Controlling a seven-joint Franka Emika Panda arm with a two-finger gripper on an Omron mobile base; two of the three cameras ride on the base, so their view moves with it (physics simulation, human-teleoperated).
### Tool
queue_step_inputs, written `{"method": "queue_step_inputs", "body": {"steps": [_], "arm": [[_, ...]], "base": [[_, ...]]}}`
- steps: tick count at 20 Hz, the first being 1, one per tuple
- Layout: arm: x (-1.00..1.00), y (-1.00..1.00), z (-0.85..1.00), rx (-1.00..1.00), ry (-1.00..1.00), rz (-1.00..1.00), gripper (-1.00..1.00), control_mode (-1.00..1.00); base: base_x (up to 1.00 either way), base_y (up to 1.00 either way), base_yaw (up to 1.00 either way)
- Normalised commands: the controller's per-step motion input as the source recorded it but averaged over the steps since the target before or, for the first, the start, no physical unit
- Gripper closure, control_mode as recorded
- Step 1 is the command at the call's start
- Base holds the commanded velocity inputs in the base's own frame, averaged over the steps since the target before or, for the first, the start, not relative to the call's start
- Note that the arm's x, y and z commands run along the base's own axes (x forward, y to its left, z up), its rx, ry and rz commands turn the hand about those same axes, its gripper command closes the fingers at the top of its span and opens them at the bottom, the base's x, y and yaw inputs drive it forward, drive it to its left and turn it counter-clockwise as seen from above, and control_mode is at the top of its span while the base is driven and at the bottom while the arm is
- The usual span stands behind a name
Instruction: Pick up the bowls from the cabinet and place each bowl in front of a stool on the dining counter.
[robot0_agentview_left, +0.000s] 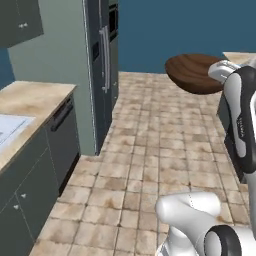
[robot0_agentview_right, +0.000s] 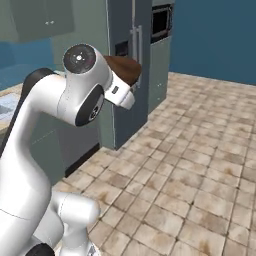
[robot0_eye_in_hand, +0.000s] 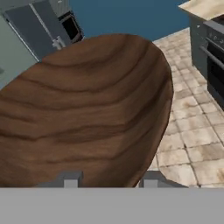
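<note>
The fingers (robot0_eye_in_hand: 107, 178), partly closed, grip the rim of a wooden bowl (robot0_eye_in_hand: 87, 109). The bowl (robot0_agentview_left: 194, 73) is carried in the air at the arm's end, tilted, above the tiled floor (robot0_agentview_left: 150, 150), with the tall fridge (robot0_agentview_right: 135, 75) just behind it in the right base view.
</note>
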Motion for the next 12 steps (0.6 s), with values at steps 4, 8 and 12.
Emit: {"method": "queue_step_inputs", "body": {"steps": [4, 8, 12], "arm": [[0.0, 0.0, 0.0, 0.0, 0.0, 0.0, 1.0, 1.0], [0.0, 0.0, 0.0, 0.0, 0.0, 0.0, 1.0, 1.0], [0.0, 0.0, 0.0, 0.0, 0.0, 0.0, 1.0, 1.0]], "base": [[0.21, -0.38, -0.58], [0.57, -0.28, -0.41], [0.96, -0.17, -0.31]]}}
